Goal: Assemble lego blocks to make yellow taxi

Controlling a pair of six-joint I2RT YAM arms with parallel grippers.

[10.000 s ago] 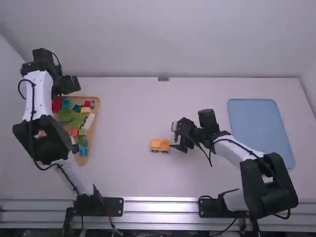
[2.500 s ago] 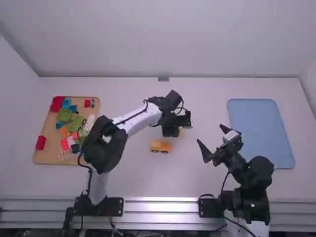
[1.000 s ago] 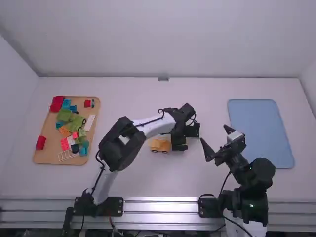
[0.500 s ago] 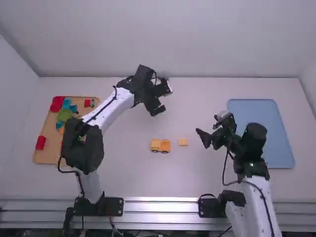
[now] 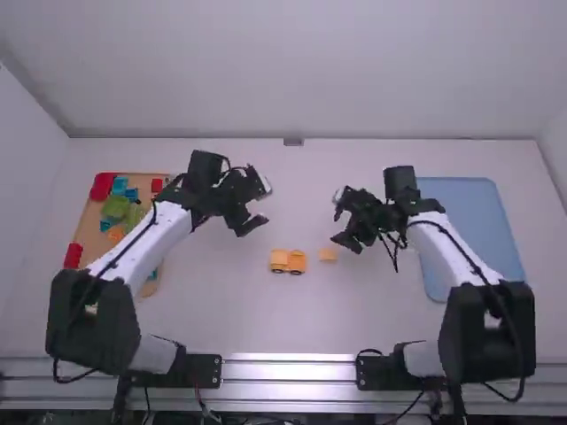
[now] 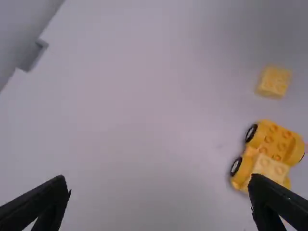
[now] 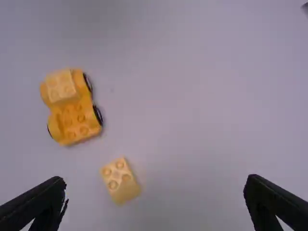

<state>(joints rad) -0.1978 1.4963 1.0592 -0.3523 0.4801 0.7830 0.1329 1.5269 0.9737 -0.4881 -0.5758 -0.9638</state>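
the left arm (image 5: 146, 243) has drawn back toward its own side since the last earlier frame, while the right arm (image 5: 452, 252) has swung inward, bringing the right gripper (image 5: 338, 220) close to the loose pale yellow block with studs on top (image 5: 328, 255). the left gripper (image 5: 260, 205) is over the white table (image 5: 301, 328), beyond the yellow-orange toy car base with black wheels (image 5: 288, 261). both pincers are spread, with nothing between their fingers. neither the car base nor the loose block has shifted; they sit near each other, apart. with the right gripper now nearer, it seems the better placed to pick up the block, which likely goes on the studs beside the pale yellow block already seated on one end (image 7: 61, 86).

in the left wrist view a fingertip (image 6: 272, 199) overlaps the car base's edge. whether the seated block is fully pressed down, i cannot tell. the left arm hides part of the tan board of mixed bricks (image 5: 96, 232), and the right arm covers some of the blue tray (image 5: 483, 212)
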